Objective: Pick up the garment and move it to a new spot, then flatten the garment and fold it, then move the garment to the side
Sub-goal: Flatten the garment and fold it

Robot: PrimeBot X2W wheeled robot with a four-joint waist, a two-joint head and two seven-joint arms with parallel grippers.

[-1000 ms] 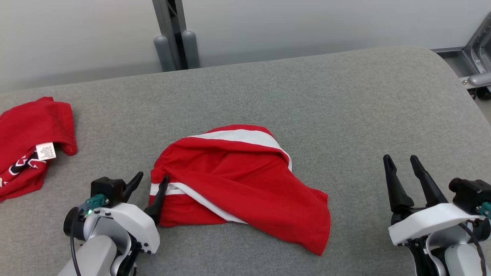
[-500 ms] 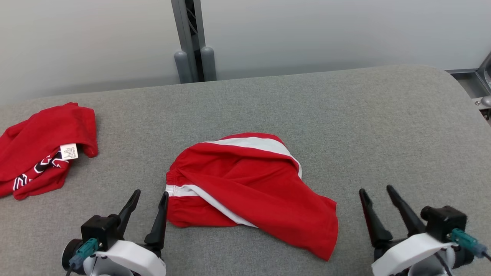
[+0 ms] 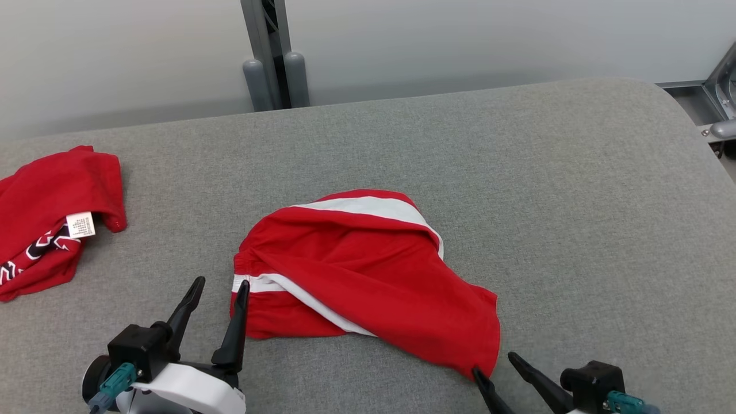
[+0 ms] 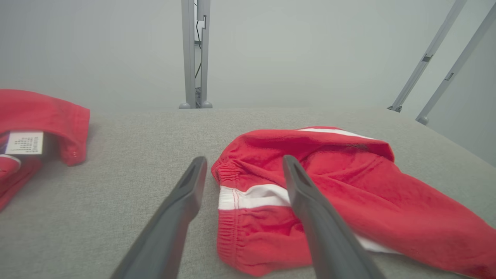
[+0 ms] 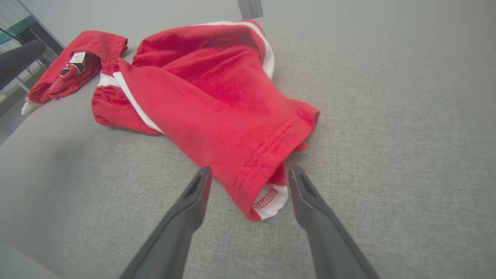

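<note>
**Inspector:** State of the left pincer (image 3: 222,282)?

**Technician:** Fingers apart, nothing clamped. It sits at the 7 o'clock edge of the worktop (image 3: 546,201), fingers pointing toward 12 o'clock. In the left wrist view the elastic waistband (image 4: 228,174) lies between the two fingers. The finger nearer the cloth (image 4: 310,201) crosses in front of the white stripe. Whether it touches the cloth cannot be told.

**Inspector:** And the right pincer (image 3: 494,363)?

**Technician:** Also spread, also gripping nothing. It enters at the 5 o'clock edge of the head view. In the right wrist view the hem corner (image 5: 267,197) rests between the fingertips, just beside both. Contact cannot be confirmed.

**Inspector:** Location of the garment (image 3: 368,270)?

**Technician:** Centre of the worktop, lying on the grey fabric surface. It is a pair of red shorts with white stripes, bunched and loosely doubled over, not flat. The waistband end faces 9 o'clock. The leg hem trails toward 5 o'clock.

**Inspector:** Other items?

**Technician:** A second red garment (image 3: 46,207) lies crumpled at the 9 o'clock side of the worktop, well apart from the shorts, with a white label (image 3: 80,224) showing. A grey post (image 3: 270,52) stands behind the worktop at roughly 11 o'clock.
</note>
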